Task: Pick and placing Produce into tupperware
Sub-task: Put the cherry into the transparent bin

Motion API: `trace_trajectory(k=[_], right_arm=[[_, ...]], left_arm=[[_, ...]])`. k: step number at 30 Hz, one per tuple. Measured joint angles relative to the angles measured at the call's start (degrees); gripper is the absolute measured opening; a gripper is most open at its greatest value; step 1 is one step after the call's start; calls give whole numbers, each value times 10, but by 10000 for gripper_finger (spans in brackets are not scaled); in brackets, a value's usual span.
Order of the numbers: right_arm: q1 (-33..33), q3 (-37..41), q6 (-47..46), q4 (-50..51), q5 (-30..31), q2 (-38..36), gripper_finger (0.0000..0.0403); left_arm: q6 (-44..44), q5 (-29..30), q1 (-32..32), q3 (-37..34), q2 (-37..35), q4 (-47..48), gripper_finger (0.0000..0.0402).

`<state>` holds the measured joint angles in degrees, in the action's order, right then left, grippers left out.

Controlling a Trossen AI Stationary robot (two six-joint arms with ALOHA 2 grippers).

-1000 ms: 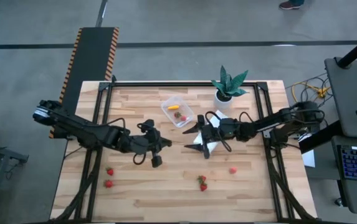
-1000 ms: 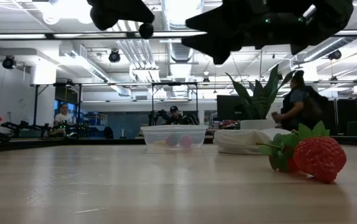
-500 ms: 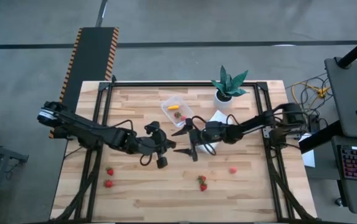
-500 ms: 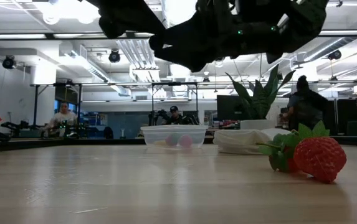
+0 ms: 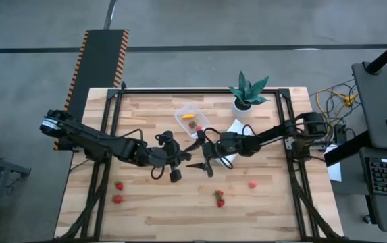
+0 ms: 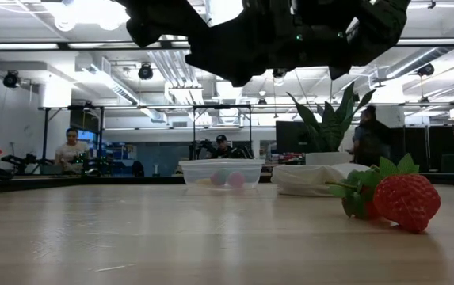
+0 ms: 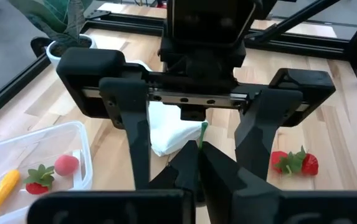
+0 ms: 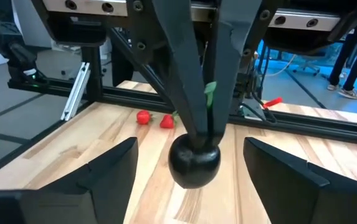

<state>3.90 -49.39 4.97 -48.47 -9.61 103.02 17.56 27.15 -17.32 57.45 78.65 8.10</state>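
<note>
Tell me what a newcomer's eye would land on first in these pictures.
The two dark grippers meeting nose to nose above the middle of the wooden table: the left gripper is pinched shut on a thin green stem, and the right gripper is spread open around it. Behind them stands the small clear plastic tub, holding a few toy fruits, while red toy strawberries lie scattered along the near side.

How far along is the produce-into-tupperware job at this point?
Done: three pieces lie in the clear tub: a yellow-orange one, a strawberry and a red ball. In hand: the left gripper, jaws shut on a green-topped piece, faces the right gripper, jaws open, mid-table. Left: five red pieces lie loose on the table.
</note>
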Motion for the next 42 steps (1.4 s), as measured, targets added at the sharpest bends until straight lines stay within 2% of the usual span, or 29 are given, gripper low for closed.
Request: trace_trajectory(k=[25,38,42], right_arm=[[0,0,-10,2,2,-1,104],[0,0,-15,2,2,-1,105],[-1,0,-15,2,2,-1,104]], left_arm=[[-5,0,0,0,0,0,0],[-5,-3,0,0,0,0,2],[-5,-29,1,1,0,0,35]])
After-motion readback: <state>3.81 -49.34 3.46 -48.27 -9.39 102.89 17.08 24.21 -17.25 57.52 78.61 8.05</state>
